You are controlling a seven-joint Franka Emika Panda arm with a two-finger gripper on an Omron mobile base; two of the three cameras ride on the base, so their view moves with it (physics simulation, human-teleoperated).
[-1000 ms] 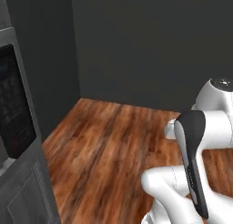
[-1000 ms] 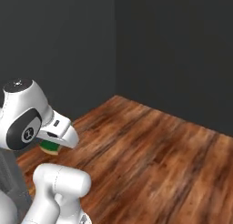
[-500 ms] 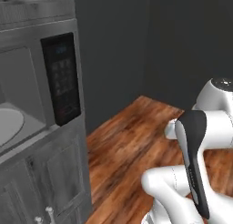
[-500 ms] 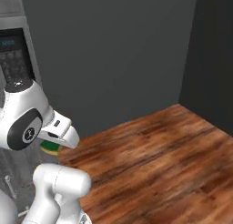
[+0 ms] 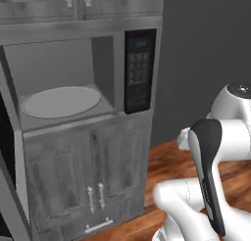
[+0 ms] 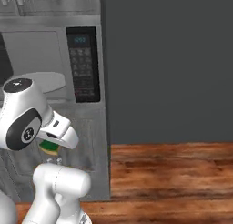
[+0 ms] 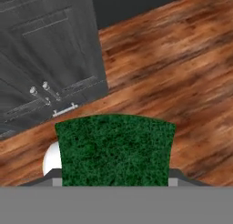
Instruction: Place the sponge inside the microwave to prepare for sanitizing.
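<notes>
left base view: the microwave (image 5: 88, 83) stands open, built into grey cabinetry; its cavity holds a round grey turntable (image 5: 61, 101) with nothing resting on it; the black keypad panel (image 5: 139, 71) sits to the right of the cavity; two cabinet doors (image 5: 93, 183) with small handles sit below; hand view: the sponge (image 7: 115, 150) is clamped in the gripper (image 7: 113, 180), fingers closed against its sides; its green textured face points at the camera, above wooden floor (image 7: 182, 59); right base view: the sponge shows as a green-over-yellow block under the wrist, in front of the lower cabinet, below the cavity.
</notes>
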